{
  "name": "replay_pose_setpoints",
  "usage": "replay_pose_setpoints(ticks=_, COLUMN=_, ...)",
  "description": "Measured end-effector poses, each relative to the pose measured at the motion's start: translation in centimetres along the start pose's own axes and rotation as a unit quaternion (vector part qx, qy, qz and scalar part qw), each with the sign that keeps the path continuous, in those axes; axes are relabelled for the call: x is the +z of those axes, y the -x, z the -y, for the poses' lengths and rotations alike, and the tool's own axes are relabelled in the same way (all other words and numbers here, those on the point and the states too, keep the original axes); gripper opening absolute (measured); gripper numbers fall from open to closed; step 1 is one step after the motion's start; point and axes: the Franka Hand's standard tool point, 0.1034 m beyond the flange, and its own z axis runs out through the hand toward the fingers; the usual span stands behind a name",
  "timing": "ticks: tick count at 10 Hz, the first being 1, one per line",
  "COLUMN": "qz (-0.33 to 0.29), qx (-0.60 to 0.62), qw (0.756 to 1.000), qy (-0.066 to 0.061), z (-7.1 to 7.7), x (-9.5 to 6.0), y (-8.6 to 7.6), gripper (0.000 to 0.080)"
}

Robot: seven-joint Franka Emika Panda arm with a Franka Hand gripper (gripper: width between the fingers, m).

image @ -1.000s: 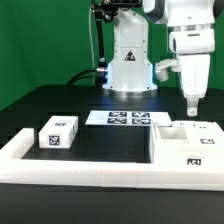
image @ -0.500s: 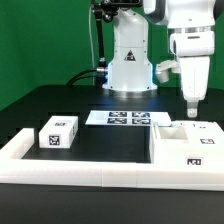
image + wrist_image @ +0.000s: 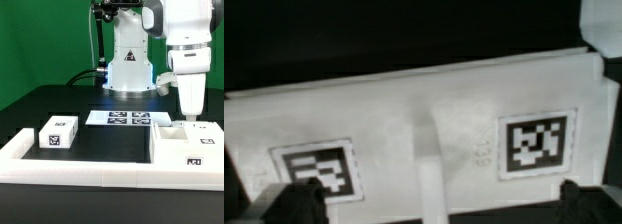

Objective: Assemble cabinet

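In the exterior view we see the cabinet lying in separate pieces. A small block [image 3: 57,133] with tags sits on the counter [image 3: 100,142] at the exterior view's left. It is close to the low rail [image 3: 90,172] that runs along the near edge. A big box [image 3: 185,150], open on top and with inner walls, sits at the exterior view's right, against the same rail. The two pieces are well apart, and the marker board [image 3: 127,118] lies farther back between them. The fingers [image 3: 188,108] hang just behind the big box. From here we cannot tell whether they touch it.

In the wrist view a white surface [image 3: 420,110] fills most of the picture. It carries two tags with a raised ridge between them, and we take it for a separate piece behind the big box. The fingers [image 3: 299,200] stand spread wide, one at each side, released and holding nothing.

We judge the task to be near its start, since no piece is joined to another. The grasping, carrying and fitting of the pieces all appear to lie ahead.
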Motion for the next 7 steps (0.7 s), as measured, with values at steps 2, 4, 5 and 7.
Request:
replay_pose_setpoints(ticks=2, qz=-0.002, qx=0.004, qw=1.0, qy=-0.008, z=0.36, x=0.74, y=0.21, gripper=0.0649)
replay_pose_setpoints(ticks=4, qz=-0.005, qx=0.005, qw=1.0, qy=-0.004, z=0.3, x=0.91, y=0.13, gripper=0.0647)
replay_pose_setpoints(ticks=5, qz=-0.005, qx=0.005, qw=1.0, qy=-0.005, z=0.32, x=0.92, y=0.14, gripper=0.0647)
replay_pose_setpoints(ticks=7, qz=-0.005, qx=0.005, qw=1.0, qy=-0.005, z=0.32, x=0.92, y=0.14, gripper=0.0334)
